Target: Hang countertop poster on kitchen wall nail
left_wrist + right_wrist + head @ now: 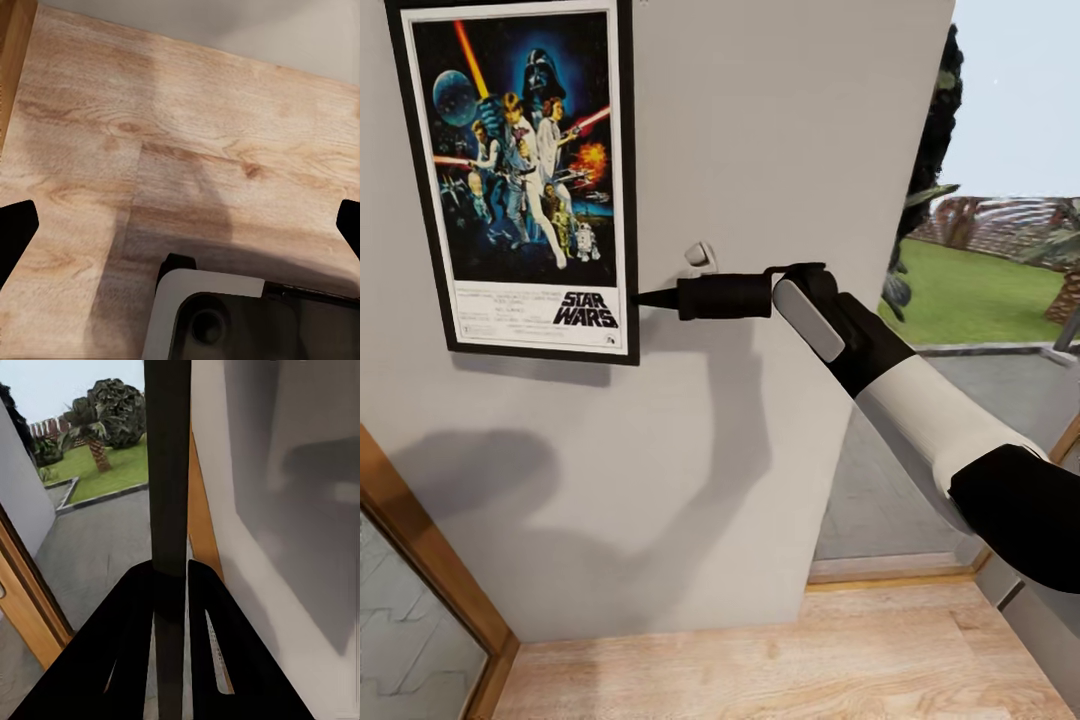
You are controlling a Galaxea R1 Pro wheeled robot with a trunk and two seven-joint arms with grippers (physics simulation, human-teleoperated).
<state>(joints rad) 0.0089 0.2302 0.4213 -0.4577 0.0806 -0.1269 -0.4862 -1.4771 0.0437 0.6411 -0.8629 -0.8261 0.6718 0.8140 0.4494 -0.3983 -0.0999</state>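
right pincer [645, 298] – clamped on poster [520, 170] edge | poster in front of wall [780, 150]

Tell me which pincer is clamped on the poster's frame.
The right pincer: its fingers pinch the poster by its right edge in front of the wall. The left pincer hangs open over wooden floor.

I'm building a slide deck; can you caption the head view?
Right gripper clamps the lower right edge of the poster, holding it in front of the grey wall.
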